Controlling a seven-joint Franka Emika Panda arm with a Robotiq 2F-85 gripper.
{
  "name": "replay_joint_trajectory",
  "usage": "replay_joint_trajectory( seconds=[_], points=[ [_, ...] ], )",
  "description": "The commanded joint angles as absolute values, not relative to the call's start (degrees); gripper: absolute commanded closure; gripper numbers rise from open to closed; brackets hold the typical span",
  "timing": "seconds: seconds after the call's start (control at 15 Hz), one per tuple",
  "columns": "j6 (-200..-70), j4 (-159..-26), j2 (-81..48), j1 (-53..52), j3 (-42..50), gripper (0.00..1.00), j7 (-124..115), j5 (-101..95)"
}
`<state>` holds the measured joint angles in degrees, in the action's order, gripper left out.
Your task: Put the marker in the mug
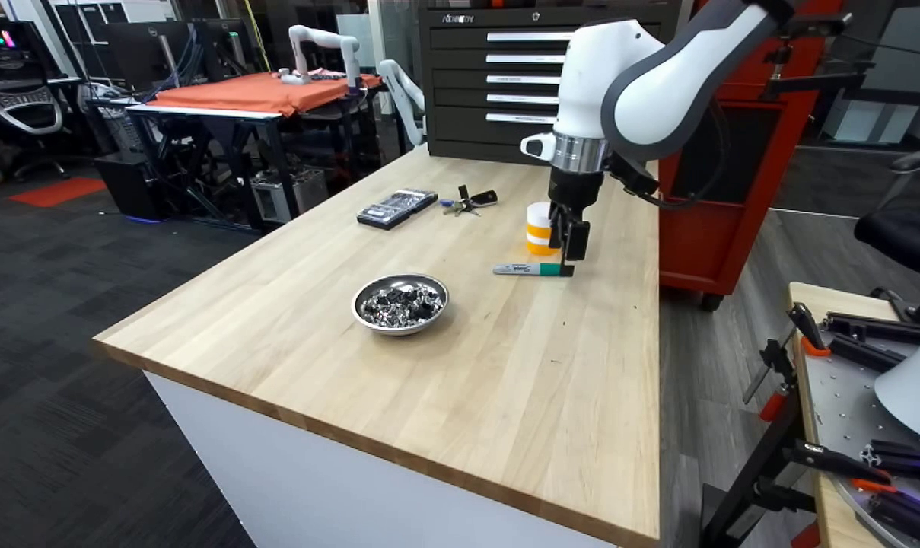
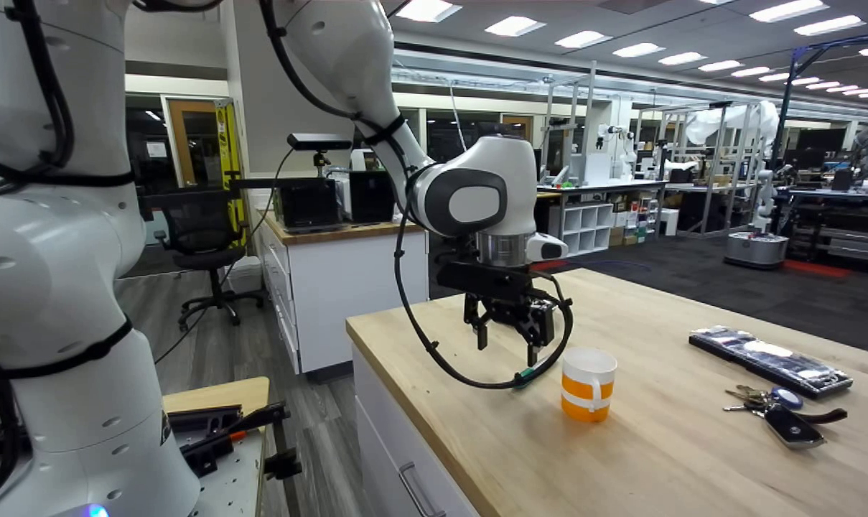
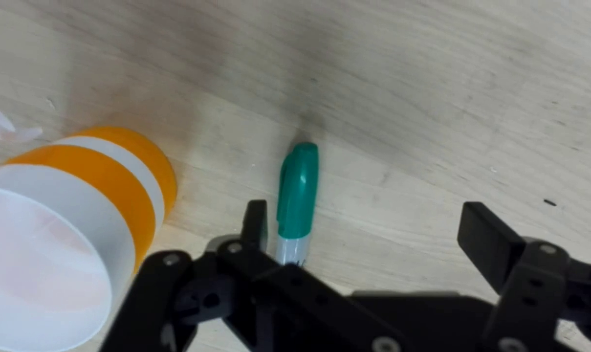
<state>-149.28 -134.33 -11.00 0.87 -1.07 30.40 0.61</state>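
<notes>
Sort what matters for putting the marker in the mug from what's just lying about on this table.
Belongs to the job:
Marker, green-capped, lying on the table
Mug, orange and white, upright near the marker
Tool, open, with nothing gripped

Just lying about:
Metal bowl holding small shiny bits
Bunch of keys
Flat dark case, contents unclear

Room lies right of the marker [image 3: 297, 200] in the wrist view; the mug [image 3: 92, 210] (upright) obstructs the left.
</notes>
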Motion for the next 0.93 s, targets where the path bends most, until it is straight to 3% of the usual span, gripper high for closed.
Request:
replay_joint_trajectory(
  seconds=[0.0, 0.87],
  points=[
    [-148.97, -133.19, -12.51, 3.23, -2.38, 0.00, 33.07, 2.24],
    [-149.29, -130.74, -17.00, 6.19, -3.67, 0.00, 35.42, 4.42]
  ],
)
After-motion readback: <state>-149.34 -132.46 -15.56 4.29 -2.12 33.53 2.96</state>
